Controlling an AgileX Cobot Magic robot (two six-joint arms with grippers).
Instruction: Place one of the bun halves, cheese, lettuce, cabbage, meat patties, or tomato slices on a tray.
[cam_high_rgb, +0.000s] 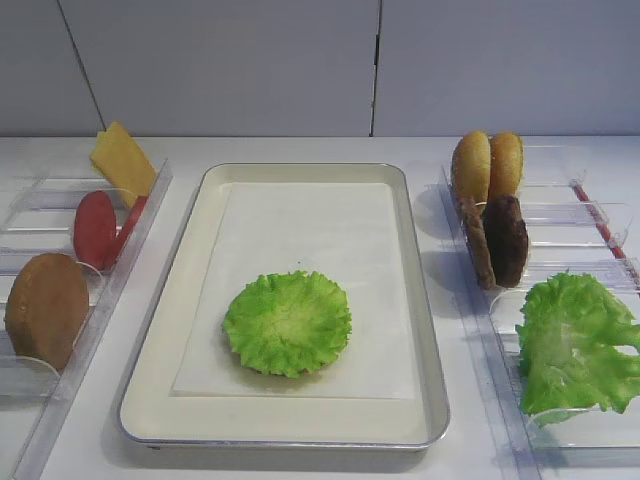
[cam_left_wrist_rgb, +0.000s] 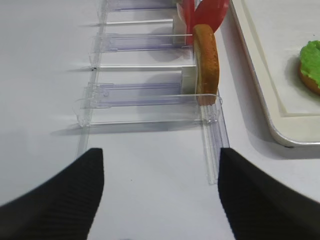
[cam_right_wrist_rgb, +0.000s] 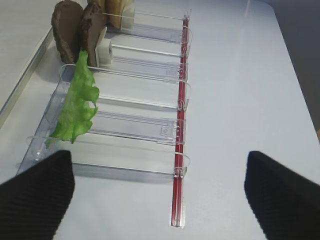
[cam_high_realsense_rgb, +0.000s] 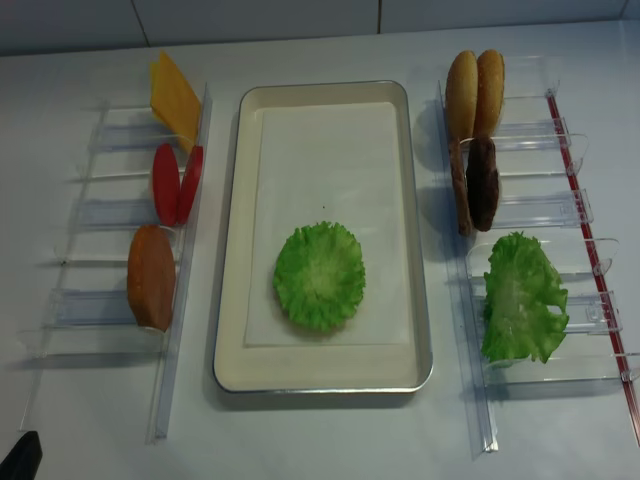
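On the far left, a clear plastic holder (cam_high_realsense_rgb: 120, 215) is standing its ingredients on edge: one yellow cheese (cam_high_realsense_rgb: 175, 97) slice at the back, two tomato slices (cam_high_realsense_rgb: 177, 184) leaning together in the middle, and one of the bun halves (cam_high_realsense_rgb: 151, 276) at the front. The left gripper (cam_left_wrist_rgb: 160, 192) is hovering over the bare table just in front of that holder, its two dark fingers (cam_left_wrist_rgb: 55, 200) spread wide with nothing between them.

Moving to the middle, the tray (cam_high_realsense_rgb: 230, 250) is lying flat with its white paper (cam_high_realsense_rgb: 320, 160) liner, and the lettuce (cam_high_realsense_rgb: 319, 276), a single frilly round leaf, is resting on a brown ingredient toward the front. As I read it, the job as worded is already done: two ingredients are stacked on the tray, and nothing is plainly left beyond pulling the arms clear, unless more layers are wanted.

Further right, a second holder (cam_high_realsense_rgb: 560, 210) is carrying two more bun halves (cam_high_realsense_rgb: 475, 90) upright at the back, two meat patties (cam_high_realsense_rgb: 475, 185) side by side behind a larger cabbage leaf (cam_high_realsense_rgb: 520, 298) draped over its slot. The right gripper (cam_right_wrist_rgb: 160, 190) is hanging above the near end of that holder, jaws standing fully apart and empty, touching nothing.
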